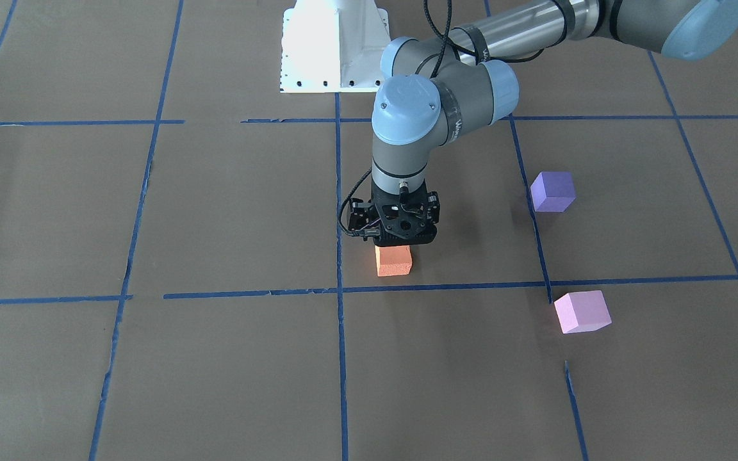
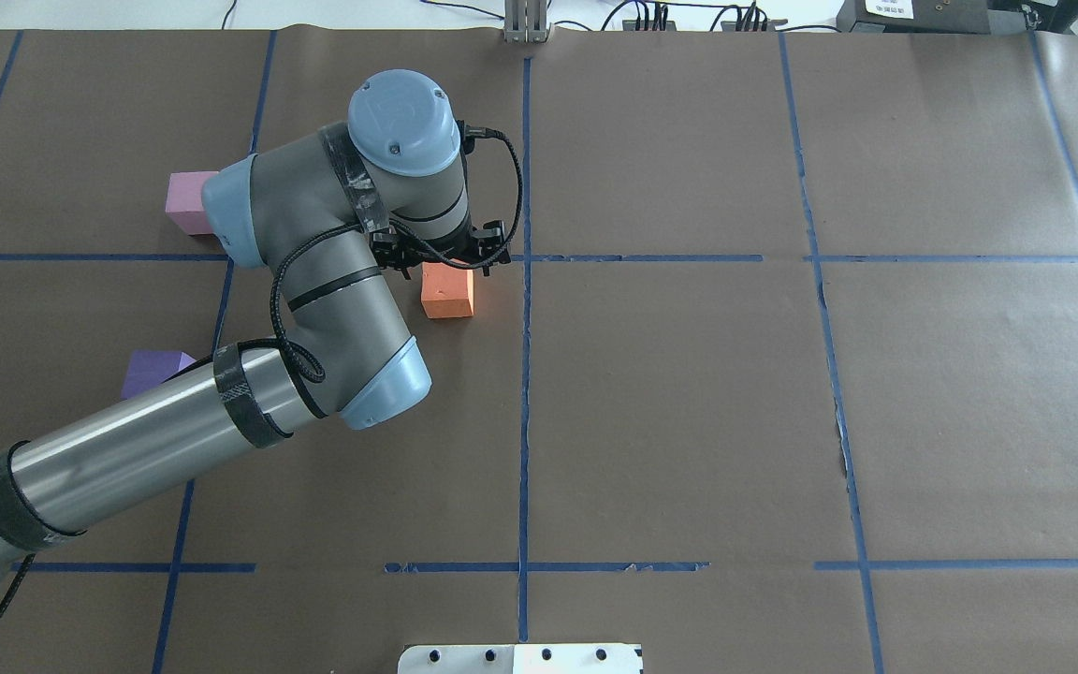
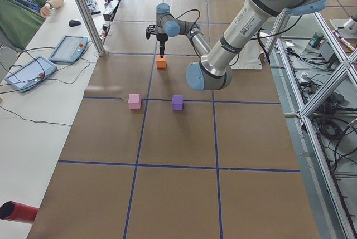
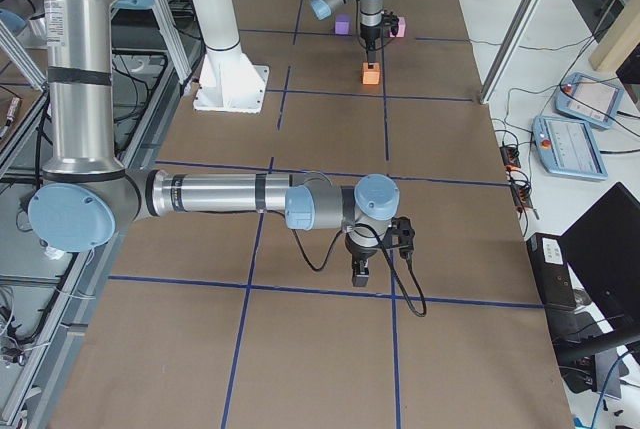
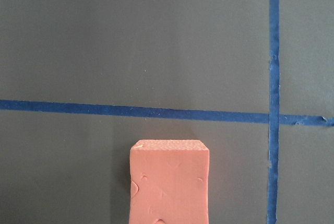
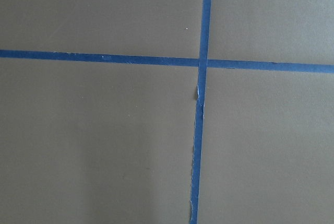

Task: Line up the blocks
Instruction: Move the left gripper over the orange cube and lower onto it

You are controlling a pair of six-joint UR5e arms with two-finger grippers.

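Observation:
The orange block (image 1: 394, 261) sits near the table's middle, by a blue tape crossing, and fills the bottom of the left wrist view (image 5: 169, 182). My left gripper (image 1: 394, 246) points straight down right over it, at its top. Its body hides the fingers, so I cannot tell whether they are open or shut. The violet-purple block (image 1: 553, 191) and the light pink block (image 1: 582, 312) lie apart on the robot's left side; the arm partly covers both in the overhead view. My right gripper (image 4: 360, 274) hangs low over bare paper, far from the blocks; I cannot tell its state.
Brown paper with a grid of blue tape lines (image 1: 446, 287) covers the table. The white robot base (image 1: 334, 48) stands at the robot's edge. An operator (image 3: 19, 10) with tablets sits along the far side. A red tube (image 3: 17, 211) lies at the table's left end.

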